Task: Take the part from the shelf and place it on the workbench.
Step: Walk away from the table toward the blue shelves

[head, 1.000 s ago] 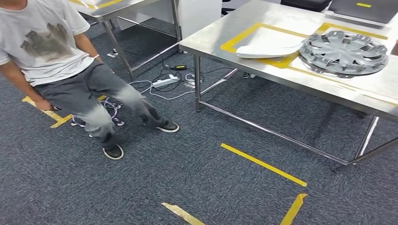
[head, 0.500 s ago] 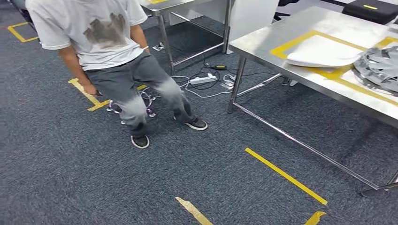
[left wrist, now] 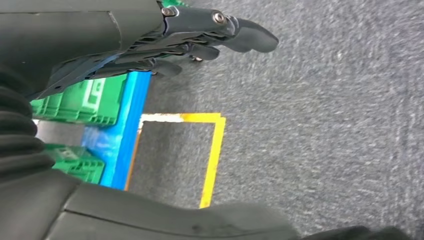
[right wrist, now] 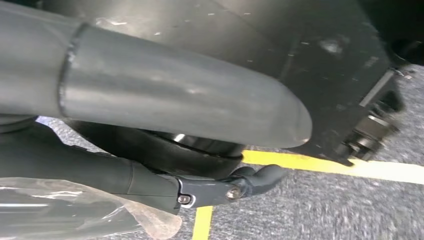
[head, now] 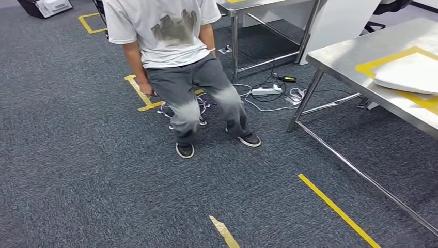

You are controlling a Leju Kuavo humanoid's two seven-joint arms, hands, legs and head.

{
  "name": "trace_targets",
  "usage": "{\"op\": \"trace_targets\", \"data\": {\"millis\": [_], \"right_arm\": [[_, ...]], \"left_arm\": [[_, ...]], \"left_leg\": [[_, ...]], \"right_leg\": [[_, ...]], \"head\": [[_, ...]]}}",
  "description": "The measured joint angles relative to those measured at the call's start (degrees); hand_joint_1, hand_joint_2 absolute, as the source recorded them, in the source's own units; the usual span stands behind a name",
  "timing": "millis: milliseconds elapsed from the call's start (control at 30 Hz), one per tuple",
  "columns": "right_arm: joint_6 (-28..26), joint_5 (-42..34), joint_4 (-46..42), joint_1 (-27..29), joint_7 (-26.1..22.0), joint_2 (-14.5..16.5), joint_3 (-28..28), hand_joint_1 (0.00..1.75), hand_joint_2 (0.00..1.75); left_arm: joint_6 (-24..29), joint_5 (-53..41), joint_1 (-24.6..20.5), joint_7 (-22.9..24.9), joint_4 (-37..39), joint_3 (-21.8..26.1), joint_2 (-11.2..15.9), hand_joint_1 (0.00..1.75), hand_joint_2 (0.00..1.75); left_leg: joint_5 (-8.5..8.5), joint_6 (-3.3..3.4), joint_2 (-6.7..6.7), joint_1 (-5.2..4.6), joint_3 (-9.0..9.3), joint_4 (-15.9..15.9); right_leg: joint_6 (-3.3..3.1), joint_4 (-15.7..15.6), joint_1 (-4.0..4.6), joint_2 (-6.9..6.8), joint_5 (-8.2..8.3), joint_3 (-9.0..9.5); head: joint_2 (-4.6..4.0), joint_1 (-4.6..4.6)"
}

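A white curved part (head: 408,77) lies inside a yellow tape square on the steel workbench (head: 351,57) at the right of the head view. In the left wrist view my left hand (left wrist: 200,37) hangs over the carpet, its dark fingers stretched out and holding nothing. My right hand (right wrist: 220,150) hangs beside my dark body in the right wrist view. Its thick grey thumb (right wrist: 175,95) stands apart from a dark finger (right wrist: 250,182), with nothing between them. Clear plastic film (right wrist: 75,210) shows at that picture's edge.
A person (head: 181,62) in a white shirt sits on a wheeled stool (head: 165,109) ahead. A power strip and cables (head: 266,91) lie between the workbench and a second steel table (head: 258,5). Yellow tape (head: 335,209) marks the carpet. Green crates (left wrist: 80,100) sit on a blue frame (left wrist: 120,135).
The whole head view has swung left: person and workbench slid to the right in the picture, and the grey wheel cover on the bench has passed out of view.
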Motion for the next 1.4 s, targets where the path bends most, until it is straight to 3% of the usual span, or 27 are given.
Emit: {"op": "trace_targets", "data": {"millis": [33,100,167,233,267,300,367,433,467,533,600,667,700,733,767,800,833,900,967,1033,1100,1167,1233,1267,1300,1333,1400], "right_arm": [[0.09,0.07,-0.01,-0.02,-0.1,0.02,0.0,0.0,0.0],[0.21,0.15,-0.02,-0.03,-0.33,0.07,0.0,0.0,0.0],[0.31,0.18,-0.02,0.07,-0.53,0.1,0.0,0.0,0.0],[0.31,0.16,-0.01,0.21,-0.67,0.09,-0.01,0.0,0.0],[0.29,0.15,0.0,0.22,-0.73,0.09,-0.01,0.0,0.0],[0.26,0.14,0.0,0.2,-0.77,0.09,-0.01,0.0,0.0],[0.2,0.14,0.0,0.17,-0.81,0.1,-0.01,0.0,0.0],[0.13,0.14,0.0,0.18,-0.85,0.09,-0.01,0.0,0.0],[0.11,0.14,0.0,0.18,-0.87,0.09,-0.01,0.0,0.0],[-0.08,0.17,0.0,0.1,-0.97,0.08,-0.01,0.0,0.0],[-0.36,0.2,0.0,-0.02,-1.46,0.08,-0.01,0.0,0.0],[-0.57,0.22,0.0,-0.08,-1.99,0.08,-0.01,0.0,0.0],[-0.67,0.26,0.0,-0.11,-2.14,0.08,-0.01,0.0,0.0],[-0.77,0.32,0.0,-0.14,-2.24,0.08,-0.01,0.0,0.0],[-0.86,0.41,0.0,-0.17,-2.33,0.07,0.0,0.0,0.0],[-0.89,0.5,0.0,-0.19,-2.42,0.07,0.01,0.0,0.0],[-0.88,0.6,0.0,-0.19,-2.46,0.07,0.02,0.0,0.0],[-0.65,0.78,0.0,-0.15,-2.39,0.07,0.08,0.0,0.0],[-0.38,1.0,0.0,-0.18,-2.16,0.09,0.25,0.0,0.0],[-0.29,1.15,-0.01,-0.22,-2.01,0.15,0.38,0.0,0.0],[-0.29,1.19,-0.02,-0.21,-2.02,0.25,0.41,0.0,0.0],[-0.29,1.2,-0.02,-0.08,-2.04,0.32,0.43,0.0,0.0],[-0.32,1.24,-0.02,0.1,-2.03,0.32,0.45,0.0,0.0],[-0.35,1.25,-0.02,0.15,-2.02,0.31,0.45,0.0,0.0],[-0.42,1.26,-0.02,0.16,-2.01,0.31,0.46,0.0,0.0],[-0.51,1.23,-0.02,0.16,-1.99,0.31,0.46,0.0,0.0],[-0.67,1.13,-0.02,0.15,-1.91,0.31,0.45,0.0,0.0]], "left_arm": [[-0.1,-0.02,0.09,0.05,0.01,-0.05,0.1,0.0,0.0],[-0.26,-0.02,0.08,0.13,0.02,-0.1,0.28,0.0,0.0],[-0.37,-0.05,-0.09,0.06,0.02,-0.16,0.38,0.0,0.0],[-0.49,-0.09,-0.06,-0.02,0.02,-0.24,0.39,0.0,0.0],[-0.51,-0.09,0.04,-0.02,0.02,-0.28,0.38,0.0,0.0],[-0.54,-0.09,0.17,-0.01,0.02,-0.32,0.38,0.0,0.0],[-0.52,-0.09,0.3,0.02,0.02,-0.44,0.37,0.0,0.0],[-0.5,-0.12,0.21,0.02,0.02,-0.54,0.33,0.0,0.0],[-0.46,-0.13,0.22,0.02,0.02,-0.56,0.33,0.0,0.0],[-0.38,-0.12,0.48,0.0,0.02,-0.57,0.36,0.0,0.0],[-0.37,-0.09,0.62,-0.02,0.02,-0.57,0.33,0.0,0.0],[-0.41,-0.08,0.49,-0.02,0.02,-0.57,0.23,0.0,0.0],[-0.48,-0.07,0.43,-0.02,0.02,-0.56,0.2,0.0,0.0],[-0.62,-0.08,0.41,-0.02,0.02,-0.56,0.19,0.0,0.0],[-0.77,-0.08,0.44,-0.02,0.02,-0.56,0.2,0.0,0.0],[-0.89,-0.09,0.47,-0.02,0.02,-0.56,0.21,0.0,0.0],[-0.97,-0.12,0.48,-0.02,0.02,-0.56,0.19,0.0,0.0],[-1.05,-0.2,0.4,-0.11,0.02,-0.56,0.13,0.0,0.0],[-1.23,-0.25,0.34,-0.41,0.02,-0.56,0.18,0.0,0.0],[-1.38,-0.25,0.47,-0.73,0.02,-0.56,0.36,0.0,0.0],[-1.41,-0.25,0.57,-0.86,0.02,-0.56,0.52,0.0,0.0],[-1.41,-0.25,0.39,-0.89,0.02,-0.56,0.61,0.0,0.0],[-1.4,-0.24,0.27,-0.9,0.02,-0.56,0.66,0.0,0.0],[-1.36,-0.13,0.33,-0.92,0.02,-0.56,0.71,0.0,0.0],[-1.2,0.32,0.44,-0.96,0.02,-0.52,0.77,0.0,0.0],[-0.92,1.22,0.55,-1.06,0.02,-0.33,0.83,0.0,0.0],[-0.04,4.41,0.54,-1.46,0.02,0.89,0.9,0.0,0.0]], "left_leg": [[-0.14,-0.34,0.16,0.02,-0.18,0.21],[-2.02,-0.96,2.37,-0.13,-1.52,3.13],[-5.59,-1.47,5.29,-0.1,-4.82,10.22],[-7.26,-1.8,6.32,0.15,-7.43,15.78],[-6.54,-1.88,6.55,0.28,-7.38,15.78],[-4.77,-1.88,6.84,0.39,-6.13,13.35],[-1.2,-1.65,8.82,0.23,-2.15,5.39],[-0.12,-1.09,10.65,-0.15,0.02,0.65],[-0.41,-0.8,10.81,-0.36,0.0,0.31],[-0.26,-0.15,9.69,-0.22,-0.23,0.15],[0.0,0.49,8.62,0.09,-0.21,-0.09],[0.2,0.93,7.45,0.21,-0.32,-0.13],[0.25,1.06,6.8,0.17,-0.39,-0.12],[0.27,1.13,6.07,0.12,-0.42,-0.1],[0.28,1.15,5.3,0.07,-0.39,-0.08],[0.28,1.15,4.53,0.05,-0.34,-0.04],[0.27,1.13,3.66,0.05,-0.27,0.02],[0.21,0.9,2.07,0.02,-0.37,0.29],[0.33,0.27,0.78,0.1,-0.95,0.5],[0.55,-0.52,-0.09,0.26,-1.45,0.55],[-0.42,-1.15,1.83,0.12,-2.17,2.04],[-3.51,-1.68,5.03,0.02,-4.71,7.6],[-6.34,-2.11,6.21,0.28,-7.98,14.61],[-6.47,-2.24,6.39,0.41,-8.68,16.17],[-5.5,-2.3,6.57,0.53,-8.3,15.55],[-3.65,-2.28,6.92,0.59,-6.85,12.77],[-0.5,-2.01,9.3,0.31,-2.95,5.13]], "right_leg": [[-0.22,-0.12,-0.07,-0.66,0.12,0.03],[-0.8,-0.46,-0.28,-2.22,0.23,0.27],[-1.2,-0.53,-0.27,-4.03,0.09,0.39],[-1.27,-0.51,-0.19,-5.81,-0.08,0.46],[-1.23,-0.5,-0.18,-6.55,-0.16,0.53],[-1.14,-0.5,-0.18,-7.21,-0.26,0.68],[-0.75,-0.48,-0.04,-8.4,-0.55,1.08],[-0.22,-0.4,0.3,-9.45,-0.83,1.27],[0.03,-0.41,0.47,-9.95,-0.91,1.33],[0.56,-0.44,0.44,-10.52,-1.16,1.41],[1.15,1.5,0.27,-8.28,-2.8,0.58],[1.4,8.38,0.18,-5.23,-6.49,-2.58],[1.41,12.48,0.18,-4.63,-8.15,-4.56],[1.39,15.64,0.19,-4.36,-8.99,-6.21],[1.32,16.62,0.2,-4.25,-8.55,-6.9],[1.21,15.45,0.19,-4.11,-7.08,-6.59],[1.03,12.12,0.18,-3.68,-4.73,-5.26],[0.58,4.39,-0.01,-1.2,-1.21,-2.02],[0.28,0.67,-0.1,0.57,-0.55,-0.24],[-0.04,0.22,-0.08,-0.25,-0.58,0.15],[-0.64,-0.2,-0.24,-1.67,-0.4,0.43],[-1.16,-0.39,-0.28,-3.48,-0.51,0.76],[-1.37,-0.36,-0.16,-5.4,-0.78,0.95],[-1.38,-0.35,-0.13,-6.27,-0.92,1.06],[-1.33,-0.34,-0.12,-7.05,-1.07,1.22],[-1.22,-0.34,-0.12,-7.74,-1.24,1.46],[-0.78,-0.31,0.06,-8.96,-1.71,1.92]], "head": [[0.0,-0.02],[-0.01,-0.36],[-0.01,-0.69],[-0.01,-0.7],[-0.01,-0.7],[-0.01,-0.7],[-0.01,-0.71],[0.0,-0.64],[0.0,-0.57],[-0.01,-0.5],[-0.01,-0.31],[-0.01,-0.02],[-0.01,0.03],[-0.01,0.02],[-0.01,0.02],[-0.01,0.01],[-0.01,0.02],[-0.01,0.02],[-0.01,-0.02],[-0.01,-0.05],[-0.01,-0.27],[-0.01,-0.59],[-0.01,-0.7],[-0.01,-0.69],[-0.01,-0.71],[-0.01,-0.71],[-0.01,-0.72]]}}
